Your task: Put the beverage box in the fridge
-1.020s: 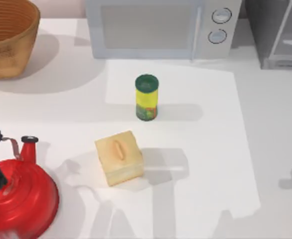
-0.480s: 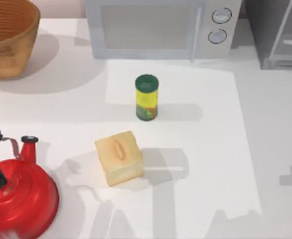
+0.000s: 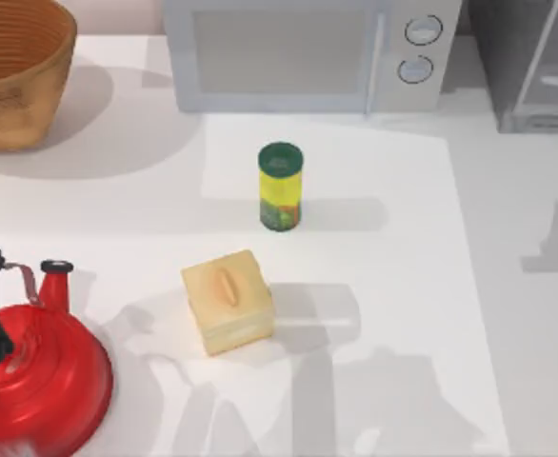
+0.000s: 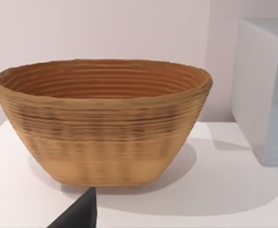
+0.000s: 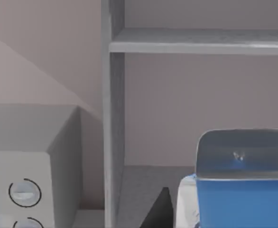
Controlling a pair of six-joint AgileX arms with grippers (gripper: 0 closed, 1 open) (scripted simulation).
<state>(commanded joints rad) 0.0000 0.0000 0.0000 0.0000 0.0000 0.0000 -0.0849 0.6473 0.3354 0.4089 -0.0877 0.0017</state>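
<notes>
The small blue-and-white beverage box (image 5: pixel 241 183) sits close before the right wrist camera, its pale top flap raised. Beyond it stands the open interior of the large dark grey fridge (image 5: pixel 111 109), with a shelf across the upper part and the cabinet floor below. Whether the right end effector is holding the box cannot be told.

From above, the fridge (image 3: pixel 531 62) stands at about 1 o'clock on the white surface (image 3: pixel 508 286), just beside the white microwave with two round knobs (image 3: pixel 308 52) at 12 o'clock. Near the centre stands the green-lidded yellow-green can (image 3: pixel 280 187), upright. The tan cube-shaped box (image 3: pixel 228 301) lies at its 7 o'clock, apart from it. A red kettle with a black handle (image 3: pixel 33 381) sits at 8 o'clock, and a woven brown basket (image 3: pixel 17 71) at 10 o'clock.

The left wrist camera faces that basket (image 4: pixel 103 128) with the microwave's side (image 4: pixel 267 90) beside it; the left end effector's state cannot be told.
</notes>
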